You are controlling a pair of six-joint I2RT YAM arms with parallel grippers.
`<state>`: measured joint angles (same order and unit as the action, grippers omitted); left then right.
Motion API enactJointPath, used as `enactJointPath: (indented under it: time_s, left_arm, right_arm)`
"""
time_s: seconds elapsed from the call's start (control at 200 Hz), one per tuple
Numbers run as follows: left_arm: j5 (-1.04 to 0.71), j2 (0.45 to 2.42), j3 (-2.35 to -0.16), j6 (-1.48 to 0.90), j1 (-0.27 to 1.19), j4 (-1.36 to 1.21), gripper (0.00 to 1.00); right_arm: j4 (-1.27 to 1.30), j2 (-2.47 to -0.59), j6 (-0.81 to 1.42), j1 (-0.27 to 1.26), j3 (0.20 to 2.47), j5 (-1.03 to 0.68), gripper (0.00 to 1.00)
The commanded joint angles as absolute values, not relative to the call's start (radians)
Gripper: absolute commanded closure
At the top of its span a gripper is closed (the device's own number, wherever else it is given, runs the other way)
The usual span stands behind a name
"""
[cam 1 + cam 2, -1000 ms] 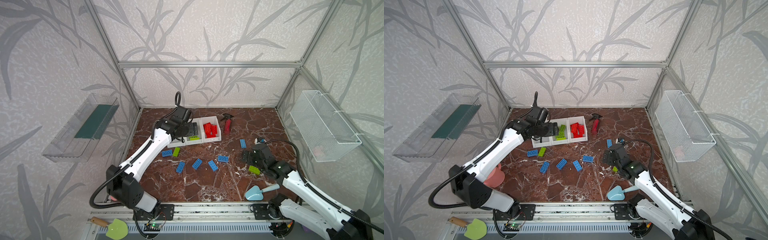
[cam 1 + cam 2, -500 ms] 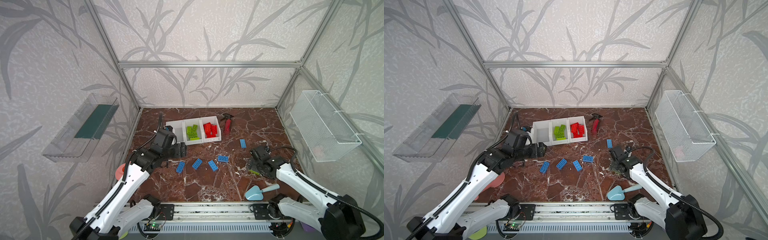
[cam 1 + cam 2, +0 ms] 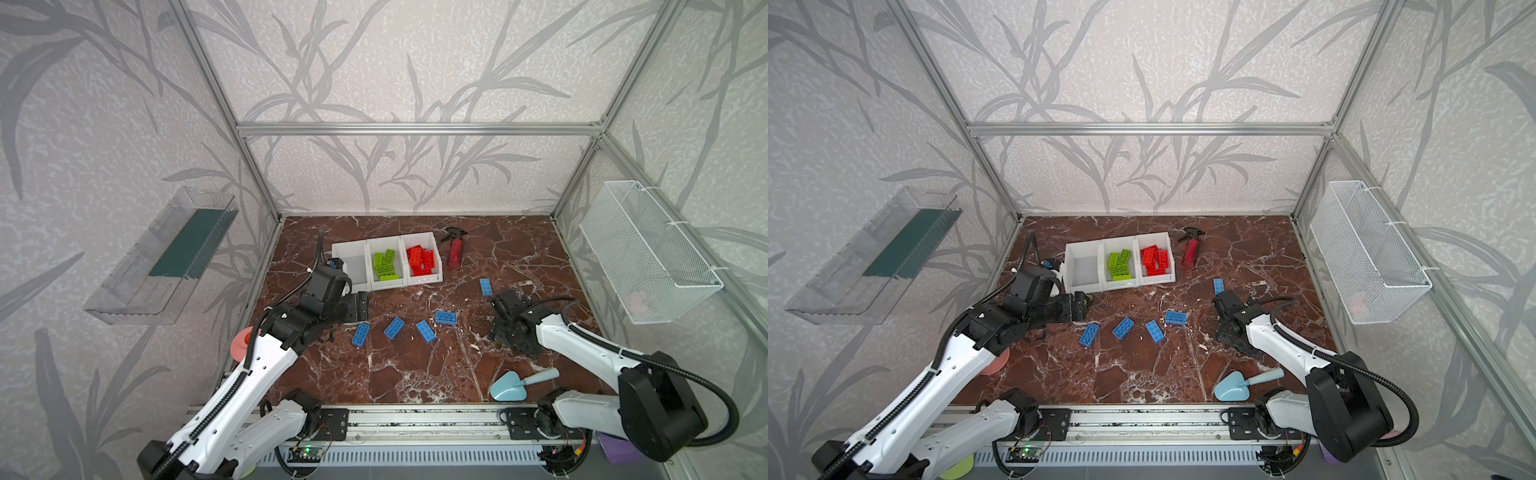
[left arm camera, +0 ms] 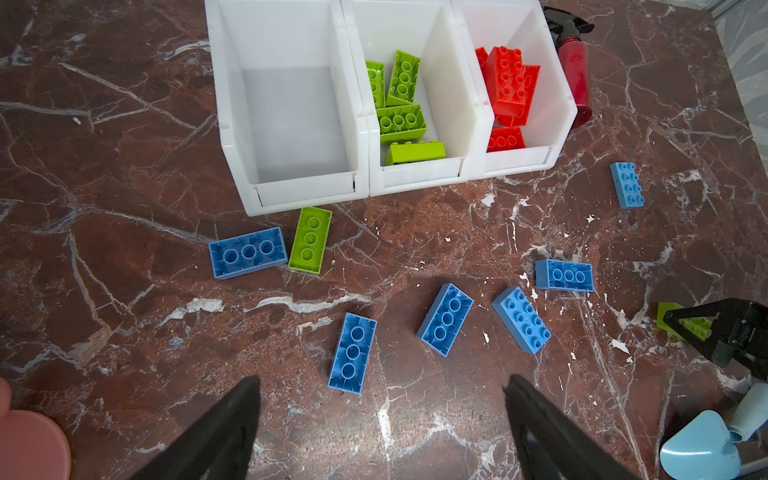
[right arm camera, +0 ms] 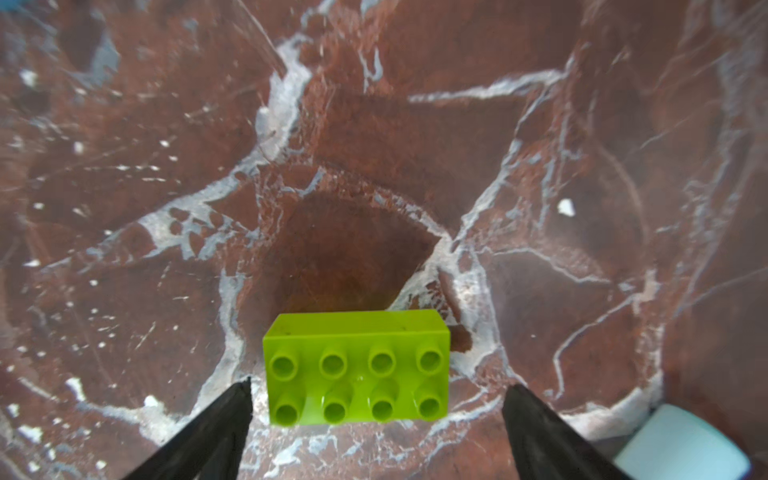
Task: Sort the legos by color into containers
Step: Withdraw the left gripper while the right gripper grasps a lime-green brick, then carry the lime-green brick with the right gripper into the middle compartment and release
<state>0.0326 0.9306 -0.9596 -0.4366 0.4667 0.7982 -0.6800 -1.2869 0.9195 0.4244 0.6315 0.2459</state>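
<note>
Three joined white containers stand at the back. The left one is empty, the middle one holds green legos, the right one red legos. Several blue legos lie loose on the marble floor. In the left wrist view a green lego lies beside a blue one before the empty container. My left gripper hangs open above them, holding nothing. My right gripper is open, a finger on each side of a lime green lego on the floor, with gaps on both sides.
A red spray bottle lies right of the containers. A light blue trowel is at the front right and a pink disc at the front left. A wire basket and a clear tray hang on the side walls.
My left arm has drawn back from over the containers to above the floor in front of them. My right gripper has come down around the lime green lego.
</note>
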Motion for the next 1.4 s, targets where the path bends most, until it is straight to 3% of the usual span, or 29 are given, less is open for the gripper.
enactJointPath:
  time_s: [0.0,0.105,0.34,0.48,0.74,0.905,1.014,1.394]
  left_arm:
    - [0.059,0.914,-0.950,-0.416,0.462,0.799,0.08]
    - [0.061,0.918,-0.950,-0.416,0.463,0.799,0.08]
    - [0.069,0.918,-0.948,-0.420,0.462,0.802,0.08]
    - [0.070,0.920,-0.948,-0.420,0.462,0.802,0.08]
    - [0.075,0.916,-0.943,-0.423,0.463,0.804,0.08]
    - [0.072,0.921,-0.941,-0.424,0.462,0.799,0.08]
    - [0.077,0.944,-0.945,-0.422,0.462,0.804,0.08]
    - [0.118,0.959,-0.930,-0.440,0.463,0.801,0.08]
  right_arm:
    - [-0.670,-1.327,0.934,0.416,0.672,0.214,0.07]
    - [-0.640,-1.356,0.936,0.409,0.667,0.178,0.10]
    - [-0.633,-1.409,0.889,0.378,0.688,0.098,0.30]
    - [-0.645,-1.414,0.882,0.373,0.701,0.081,0.36]
    - [-0.685,-1.405,0.779,0.384,0.779,0.059,0.41]
    - [-0.622,-1.428,0.613,0.396,0.862,-0.106,0.43]
    - [-0.598,-1.474,0.529,0.420,0.962,-0.189,0.46]
    - [-0.610,-1.789,0.447,0.602,1.479,-0.242,0.46]
